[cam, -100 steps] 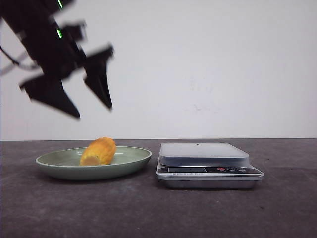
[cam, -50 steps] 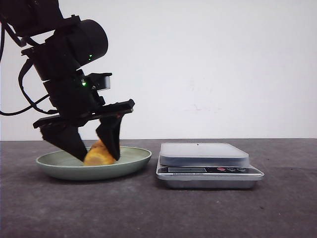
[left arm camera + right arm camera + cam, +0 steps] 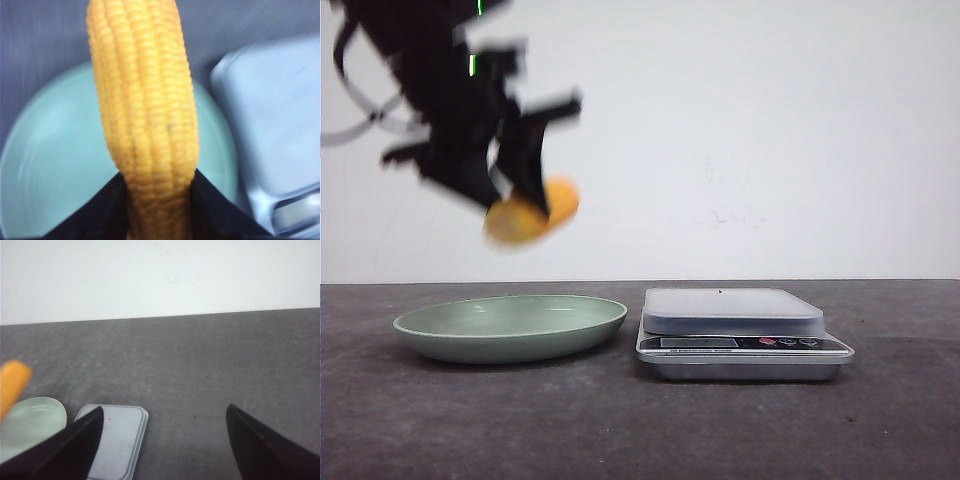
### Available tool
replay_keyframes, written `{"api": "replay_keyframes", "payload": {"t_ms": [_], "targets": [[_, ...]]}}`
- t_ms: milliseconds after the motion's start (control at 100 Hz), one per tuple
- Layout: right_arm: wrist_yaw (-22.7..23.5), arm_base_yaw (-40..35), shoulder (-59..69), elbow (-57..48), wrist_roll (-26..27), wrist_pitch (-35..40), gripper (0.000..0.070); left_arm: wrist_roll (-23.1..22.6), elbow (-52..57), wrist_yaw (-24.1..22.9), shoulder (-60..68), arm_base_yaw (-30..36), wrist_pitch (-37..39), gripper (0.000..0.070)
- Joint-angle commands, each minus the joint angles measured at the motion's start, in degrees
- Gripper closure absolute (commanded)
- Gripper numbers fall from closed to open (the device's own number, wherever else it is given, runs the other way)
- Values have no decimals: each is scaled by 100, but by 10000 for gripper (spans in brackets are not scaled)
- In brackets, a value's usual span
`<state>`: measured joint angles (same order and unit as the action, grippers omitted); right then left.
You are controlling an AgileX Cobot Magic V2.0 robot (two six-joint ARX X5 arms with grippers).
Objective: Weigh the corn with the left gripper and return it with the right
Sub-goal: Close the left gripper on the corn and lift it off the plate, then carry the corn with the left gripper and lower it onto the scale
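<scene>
While clamped in the left claw (image 3: 505,185), corn (image 3: 530,213) juts lengthwise beyond fingertips, right claw (image 3: 165,432) wide.

black left claw (image 3: 505,195), pointed wedge fingers, looping cable.

Short yellow-orange corn cob piece w/ kernel rows (image 3: 530,212) (image 3: 147,120) (image 3: 11,386): airborne, tilted, clamped betw. fingers of black two-finger left gripper (image 3: 505,190) (image 3: 159,207). Front view motion-blurred.
</scene>
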<state>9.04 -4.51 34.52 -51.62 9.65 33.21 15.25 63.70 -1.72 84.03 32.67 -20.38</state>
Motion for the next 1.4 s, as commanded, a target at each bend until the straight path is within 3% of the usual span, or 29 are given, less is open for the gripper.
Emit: {"api": "replay_keyframes", "payload": {"t_ms": [0,190,330,580,1030,1130,1240,1280,1390], "targets": [[-4,-24,20,-92,-24,-55,212,173,267,17,105,321,-13,685],[-2,-24,20,-92,22,-48,212,632,1198,-175,699,1220,52,685],[-4,-24,20,-92,26,-9,212,929,1838,-273,1488,1537,240,685],[-11,-24,17,-92,37,131,212,1405,2295,-275,2562,1611,192,686],[-26,-24,17,-92,20,184,211,1405,2295,-280,3165,1611,-131,680],[-26,-24,17,-92,17,184,211,1375,2295,-280,3217,1615,-243,609],[-26,-24,17,-92,17,188,210,1300,2295,-284,3217,1624,-251,334],[-24,-24,20,-92,17,190,210,1276,2295,-284,3217,1635,-223,272],[-24,-24,20,-92,17,205,204,1263,2306,-284,3213,1639,-192,255]]}}
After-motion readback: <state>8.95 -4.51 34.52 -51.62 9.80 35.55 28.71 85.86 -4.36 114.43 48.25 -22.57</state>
